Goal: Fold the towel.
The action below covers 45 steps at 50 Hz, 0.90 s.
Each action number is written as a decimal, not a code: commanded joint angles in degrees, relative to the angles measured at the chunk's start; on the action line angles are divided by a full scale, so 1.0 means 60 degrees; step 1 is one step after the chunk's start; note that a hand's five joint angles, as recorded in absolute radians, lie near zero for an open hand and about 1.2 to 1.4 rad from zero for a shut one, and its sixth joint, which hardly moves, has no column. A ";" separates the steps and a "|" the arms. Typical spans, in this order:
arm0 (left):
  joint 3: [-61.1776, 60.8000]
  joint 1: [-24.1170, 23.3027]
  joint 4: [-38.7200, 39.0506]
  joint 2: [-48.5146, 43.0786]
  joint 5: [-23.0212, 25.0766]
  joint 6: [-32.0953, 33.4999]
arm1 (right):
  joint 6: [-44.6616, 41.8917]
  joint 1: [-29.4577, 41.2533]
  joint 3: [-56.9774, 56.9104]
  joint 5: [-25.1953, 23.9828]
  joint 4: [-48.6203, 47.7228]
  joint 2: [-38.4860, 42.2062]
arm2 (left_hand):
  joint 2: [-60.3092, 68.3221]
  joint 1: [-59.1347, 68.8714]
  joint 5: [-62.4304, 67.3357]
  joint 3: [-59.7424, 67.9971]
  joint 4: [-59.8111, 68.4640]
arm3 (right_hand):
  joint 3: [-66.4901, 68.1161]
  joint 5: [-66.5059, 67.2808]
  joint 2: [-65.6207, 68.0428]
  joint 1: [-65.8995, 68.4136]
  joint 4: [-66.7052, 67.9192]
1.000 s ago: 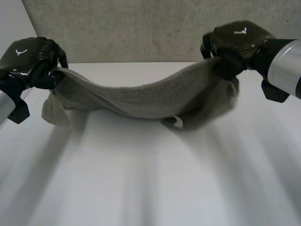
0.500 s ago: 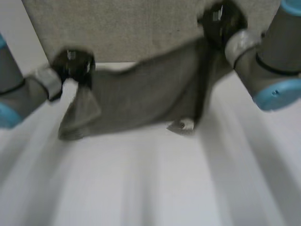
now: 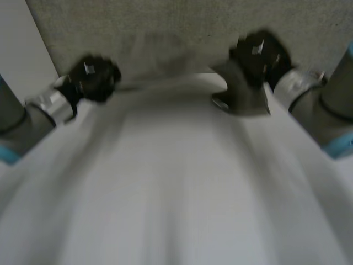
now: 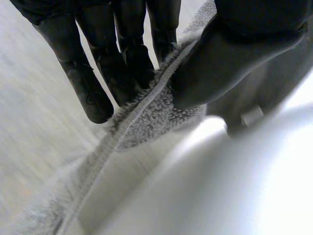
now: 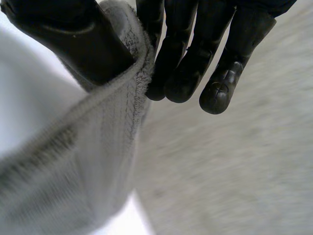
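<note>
The grey towel (image 3: pixel 241 95) hangs stretched between my two hands above the far part of the white table (image 3: pixel 176 199); its middle is a blur. My left hand (image 3: pixel 95 77) holds one end. In the left wrist view the towel's hemmed edge (image 4: pixel 146 115) is pinched between the fingers (image 4: pixel 122 63) and the thumb. My right hand (image 3: pixel 257 54) holds the other end, with a corner flap drooping below it. In the right wrist view the towel (image 5: pixel 115 127) is clamped between the thumb and the fingers (image 5: pixel 195 68).
A grey wall (image 3: pixel 165 22) rises just behind the table's far edge, close to both hands. Both grey forearms reach in from the sides. The near table surface is bare white.
Both hands have swung the towel away from me toward the far edge. The towel has gone from sagging low to stretched out, and the arms are extended further.
</note>
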 commanded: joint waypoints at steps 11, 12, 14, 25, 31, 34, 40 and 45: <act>-0.1916 0.0083 0.0027 -0.0646 -0.0371 0.1555 | -0.1401 0.0140 0.3546 0.0773 -0.0384 0.0113 | 0.0452 0.1014 0.0513 0.0464 0.0366 | 0.0628 0.0456 0.0635 0.0585 0.0548; -0.1916 0.0083 0.0027 -0.0646 -0.0373 0.1555 | -0.1400 0.0140 0.3547 0.0774 -0.0384 0.0112 | 0.0452 0.1014 0.0513 0.0464 0.0366 | 0.0628 0.0456 0.0635 0.0585 0.0548; -0.1916 0.0068 0.0042 -0.0690 -0.0608 0.1570 | -0.1224 0.0155 0.3620 0.0818 -0.0384 -0.0049 | 0.0452 0.1014 0.0513 0.0464 0.0366 | 0.0628 0.0456 0.0635 0.0585 0.0548; -0.1799 -0.0019 0.0261 -0.1436 -0.2056 0.1556 | 0.1279 0.0008 0.3591 0.0803 -0.0062 -0.0928 | -0.5908 -0.5346 -0.5847 -0.5896 -0.5994 | 0.0628 0.0456 0.0635 0.0585 0.0548; -0.1755 -0.0181 0.0847 -0.1672 -0.2805 0.1511 | 0.1720 -0.0094 0.3576 0.0730 0.0393 -0.1016 | -0.5880 -0.5318 -0.5819 -0.5868 -0.5966 | 0.0628 0.0456 0.0635 0.0585 0.0548; -0.1740 -0.0254 0.1067 -0.1701 -0.3025 0.1526 | 0.1750 -0.0182 0.3635 0.0774 0.0598 -0.1016 | -0.5852 -0.5290 -0.5791 -0.5840 -0.5938 | 0.0628 0.0456 0.0635 0.0585 0.0548; -0.1696 -0.0284 0.1214 -0.1526 -0.3448 0.1614 | 0.1793 -0.0635 0.3722 0.0847 0.0656 -0.1016 | -0.4572 -0.4011 -0.4511 -0.4560 -0.4658 | 0.0110 -0.0061 0.0117 0.0068 0.0031; -0.1915 -0.0240 0.1141 -0.0824 -0.3464 0.1497 | 0.2085 -0.0827 0.3840 0.0861 0.0627 -0.0710 | 0.0448 0.1010 0.0509 0.0461 0.0362 | -0.6140 -0.6311 -0.6133 -0.6183 -0.6219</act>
